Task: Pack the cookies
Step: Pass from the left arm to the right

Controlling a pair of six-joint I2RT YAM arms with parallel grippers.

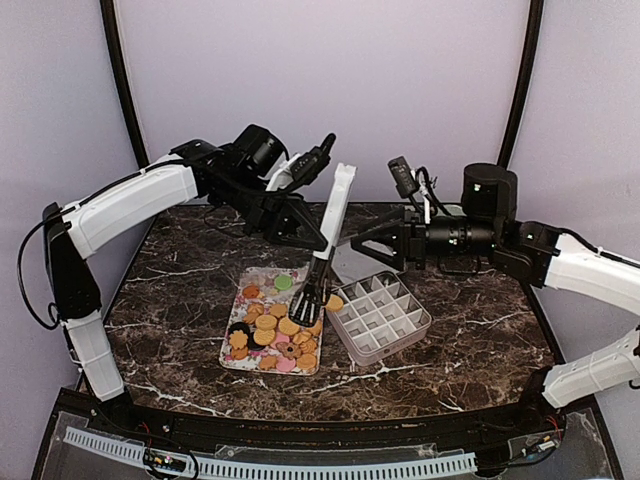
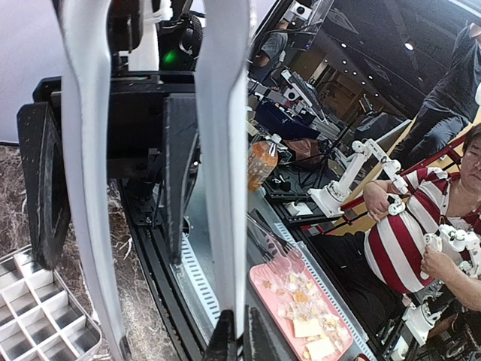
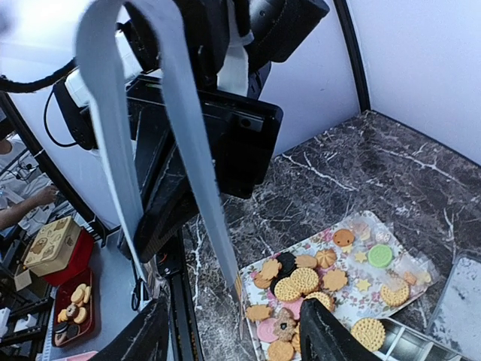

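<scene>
The left claw [image 1: 318, 238] is clamped tight on the white tongs [image 1: 335, 215], which hang with their dark tips low over the right edge of the flowered tray [image 1: 262, 272]. The cookies [image 1: 270, 325] lie heaped on that tray, near the middle of the table. One stray cookie [image 1: 335, 302] sits just beside the divided box [image 1: 395, 345] to the right. The right claw [image 3: 233, 342] has its fingers apart, still a little short of the tongs.

From where I stand, the worry is the squeeze. If the right claw presses off-centre, the tongs could twist in the left claw's hold. The tips might then skid, crack a biscuit or sweep some off the tray.

I cannot tell whether the tips already pinch a cookie. The box's cells look empty from above.
</scene>
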